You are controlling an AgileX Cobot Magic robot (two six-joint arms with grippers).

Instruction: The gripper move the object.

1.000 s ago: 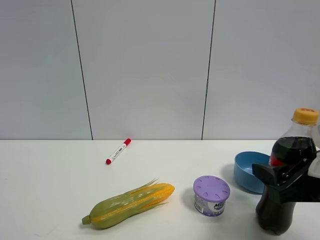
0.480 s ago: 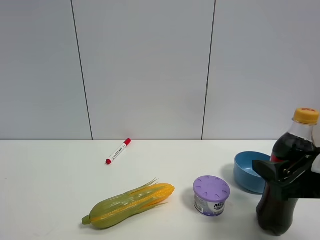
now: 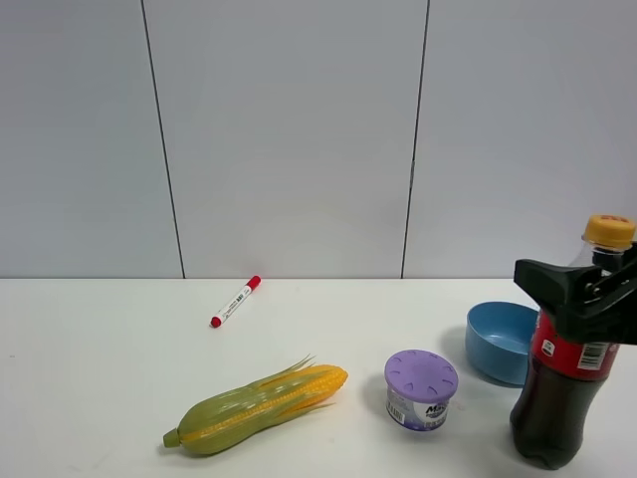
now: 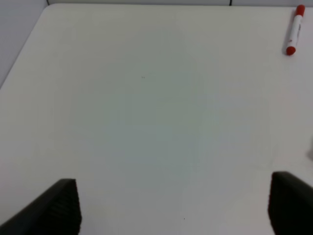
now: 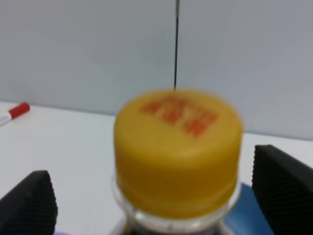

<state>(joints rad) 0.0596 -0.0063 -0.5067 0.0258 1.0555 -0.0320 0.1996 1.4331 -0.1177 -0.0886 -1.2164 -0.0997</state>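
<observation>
Object: cola bottle [image 3: 557, 398] upright on desk [image 3: 90, 368], far right front in the exterior view, yellow cap [image 5: 178, 147] on.
Right arm: right tool [image 3: 577, 294] at neck height, jaws spread wide either side of the cap, gap on both sides, gripping nothing.
Next to it: blue bowl [image 3: 498, 339] just behind-left of the bottle, contact unclear; purple-lidded can [image 3: 421, 388] near, left of the bowl.
Farther out: corn cob [image 3: 254, 408] lying front centre-left; marker [image 3: 235, 301] lying well back by the wall [image 3: 289, 139].
Left arm: left tool [image 4: 173, 205] jaws wide apart over bare desk, nothing between.
</observation>
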